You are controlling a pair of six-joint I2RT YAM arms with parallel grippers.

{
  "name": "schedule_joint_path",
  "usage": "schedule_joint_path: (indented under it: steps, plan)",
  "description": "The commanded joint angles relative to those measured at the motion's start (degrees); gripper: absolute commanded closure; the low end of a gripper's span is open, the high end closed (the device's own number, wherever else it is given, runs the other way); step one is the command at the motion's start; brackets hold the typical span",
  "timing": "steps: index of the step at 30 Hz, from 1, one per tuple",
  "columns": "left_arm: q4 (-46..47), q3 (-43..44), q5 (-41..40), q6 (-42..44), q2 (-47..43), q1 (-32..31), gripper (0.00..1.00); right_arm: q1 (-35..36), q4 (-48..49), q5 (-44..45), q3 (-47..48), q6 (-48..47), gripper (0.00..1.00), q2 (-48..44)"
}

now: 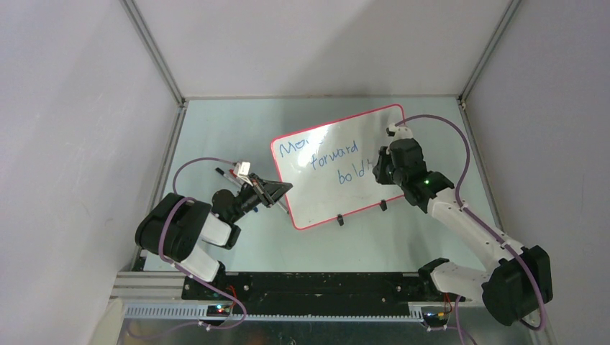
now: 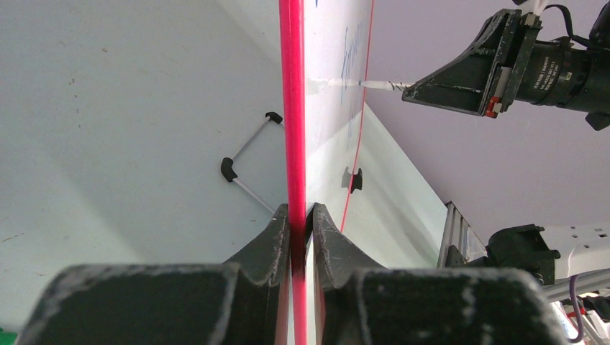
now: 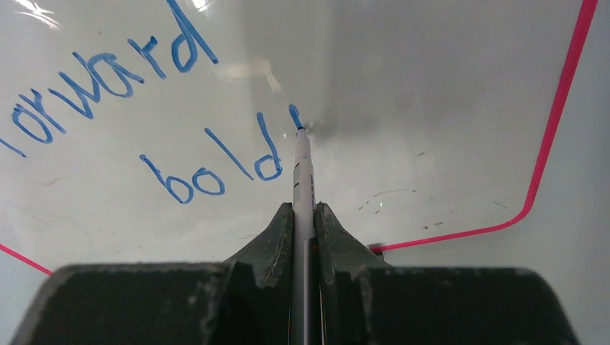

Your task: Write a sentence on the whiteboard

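Observation:
The whiteboard (image 1: 327, 151) with its red-pink frame lies tilted mid-table. The sentence (image 1: 338, 162) in blue reads "Mo…", "forward", "bold" plus a short new stroke; glare hides part of the first word. My left gripper (image 1: 277, 190) is shut on the board's left edge, seen edge-on in the left wrist view (image 2: 293, 108). My right gripper (image 1: 380, 167) is shut on a white marker (image 3: 303, 187). The marker's tip touches the board at the lower end of the new stroke, right of "bold" (image 3: 208, 169). The right gripper (image 2: 417, 88) and marker tip (image 2: 381, 85) also show in the left wrist view.
Two black clip feet (image 1: 339, 219) sit on the board's near edge. A black-capped wire stand (image 2: 248, 159) lies on the table behind the board. Loose pens (image 1: 229, 173) lie left of the board. Enclosure walls surround the table.

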Motion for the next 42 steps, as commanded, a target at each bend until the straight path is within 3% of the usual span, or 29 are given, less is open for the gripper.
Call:
schedule_joint_path:
  steps: [1, 23, 42]
  plan:
    - [1.43, 0.01, -1.81, 3.93, -0.49, -0.27, 1.0, 0.06, -0.84, -0.23, -1.35, 0.54, 1.0, -1.34]
    - [1.41, -0.09, -1.69, 3.93, -0.63, -0.23, 1.0, 0.95, -1.1, -0.01, -3.98, 0.8, 1.0, -4.51]
    - [1.41, 0.11, -1.67, 3.93, -0.45, -0.24, 1.0, -2.21, 0.19, -0.42, -0.03, -0.06, 1.0, -4.31]
